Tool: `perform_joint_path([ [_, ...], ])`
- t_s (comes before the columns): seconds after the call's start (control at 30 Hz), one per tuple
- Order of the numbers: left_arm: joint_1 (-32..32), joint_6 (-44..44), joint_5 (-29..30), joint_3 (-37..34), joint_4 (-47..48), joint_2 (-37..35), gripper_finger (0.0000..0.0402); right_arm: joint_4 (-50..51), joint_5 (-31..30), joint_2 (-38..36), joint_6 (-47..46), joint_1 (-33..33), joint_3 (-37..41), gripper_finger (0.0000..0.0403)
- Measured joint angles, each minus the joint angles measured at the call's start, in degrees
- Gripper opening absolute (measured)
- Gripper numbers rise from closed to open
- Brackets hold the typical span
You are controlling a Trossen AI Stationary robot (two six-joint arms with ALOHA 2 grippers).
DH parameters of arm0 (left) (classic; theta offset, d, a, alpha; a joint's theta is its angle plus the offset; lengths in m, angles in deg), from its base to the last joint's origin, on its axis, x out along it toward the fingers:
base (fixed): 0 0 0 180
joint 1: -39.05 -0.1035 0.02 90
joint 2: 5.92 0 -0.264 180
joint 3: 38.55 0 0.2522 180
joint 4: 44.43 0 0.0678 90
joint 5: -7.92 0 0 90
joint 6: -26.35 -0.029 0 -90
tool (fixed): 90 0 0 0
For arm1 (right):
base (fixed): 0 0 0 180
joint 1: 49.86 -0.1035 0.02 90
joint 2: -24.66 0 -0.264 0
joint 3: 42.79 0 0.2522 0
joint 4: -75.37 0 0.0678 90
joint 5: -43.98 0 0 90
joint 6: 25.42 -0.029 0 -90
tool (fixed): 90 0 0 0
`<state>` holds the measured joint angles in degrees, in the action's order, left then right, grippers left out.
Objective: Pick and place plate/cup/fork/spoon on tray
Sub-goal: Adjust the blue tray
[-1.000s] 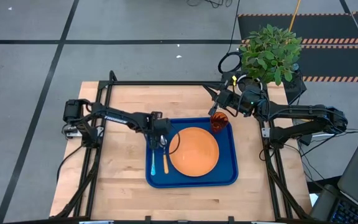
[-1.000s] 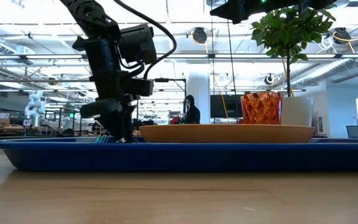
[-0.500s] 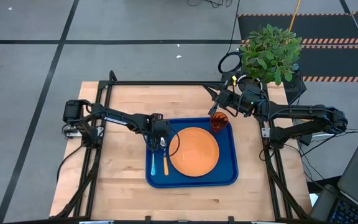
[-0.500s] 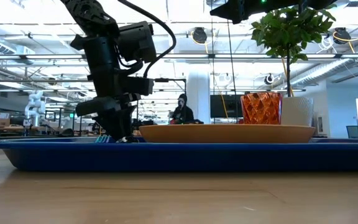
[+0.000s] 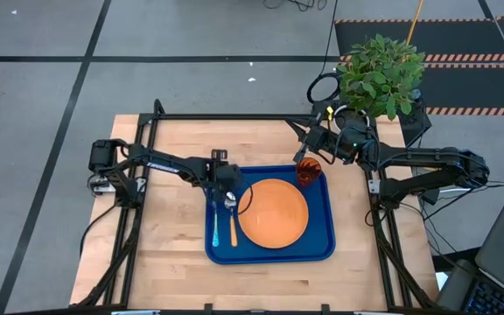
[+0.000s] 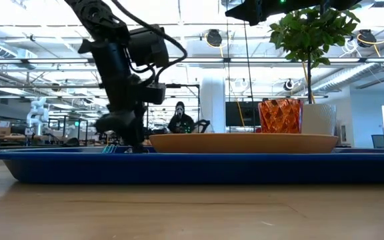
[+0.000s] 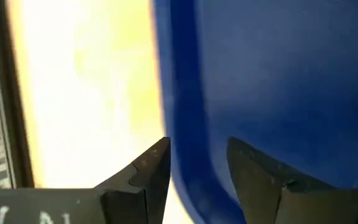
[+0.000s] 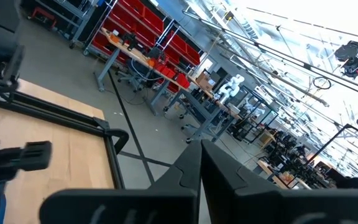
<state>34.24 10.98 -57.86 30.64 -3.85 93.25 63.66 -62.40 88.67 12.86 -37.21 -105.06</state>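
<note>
High view: left hand (image 5: 226,199) points down, fingers spread and released, over the large blue rectangular plastic tray (image 5: 269,253) at 10 o'clock of the round orange plate (image 5: 273,213). Right hand (image 5: 304,149), clenched empty, hovers at 1 o'clock.

The tray (image 5: 269,251) is blue. The plate (image 5: 273,213) on it is plain orange. At the plate's 1 o'clock, the cup (image 5: 309,171) is dark orange-red with a criss-cross pattern. At 9 o'clock lie a light-blue fork (image 5: 215,230) and an orange-handled spoon (image 5: 232,223) with a silver bowl. The desk (image 5: 173,262) is pale wood.
</note>
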Motion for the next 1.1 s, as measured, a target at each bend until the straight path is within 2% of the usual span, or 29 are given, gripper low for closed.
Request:
perform_joint_path([
  [0.13, -1.8, 0.5, -0.5, 0.0, -3.0, -1.3, 0.0161, 0.0, -0.2, 0.0, -1.0, 0.0, 0.0, 0.0002],
  [0.37, -2.3, 0.8, -6.8, -0.1, -11.0, -7.8, 0.0161, 3.3, -0.3, -3.6, -9.3, 0.0, 0.0, 0.0002],
  [0.63, -2.2, -0.6, -8.4, 0.0, -13.6, -21.3, 0.0161, 23.2, -0.1, -11.3, -22.0, 0.0, 0.0, 0.0002],
  [0.8, -2.2, -0.6, -12.9, -0.1, -12.5, -30.0, 0.0161, 36.9, -0.1, -16.0, -25.7, 0.0, 0.0, 0.0002],
  [0.93, -2.2, -0.4, -15.0, -2.8, -13.2, -36.0, 0.0161, 42.3, -0.1, -19.2, -29.0, 0.0, 1.1, 0.0002],
  [1.1, -2.2, 3.0, -15.2, -10.0, -13.7, -41.5, 0.0161, 51.6, -0.1, -21.7, -36.5, 0.0, 3.8, 0.0002],
])
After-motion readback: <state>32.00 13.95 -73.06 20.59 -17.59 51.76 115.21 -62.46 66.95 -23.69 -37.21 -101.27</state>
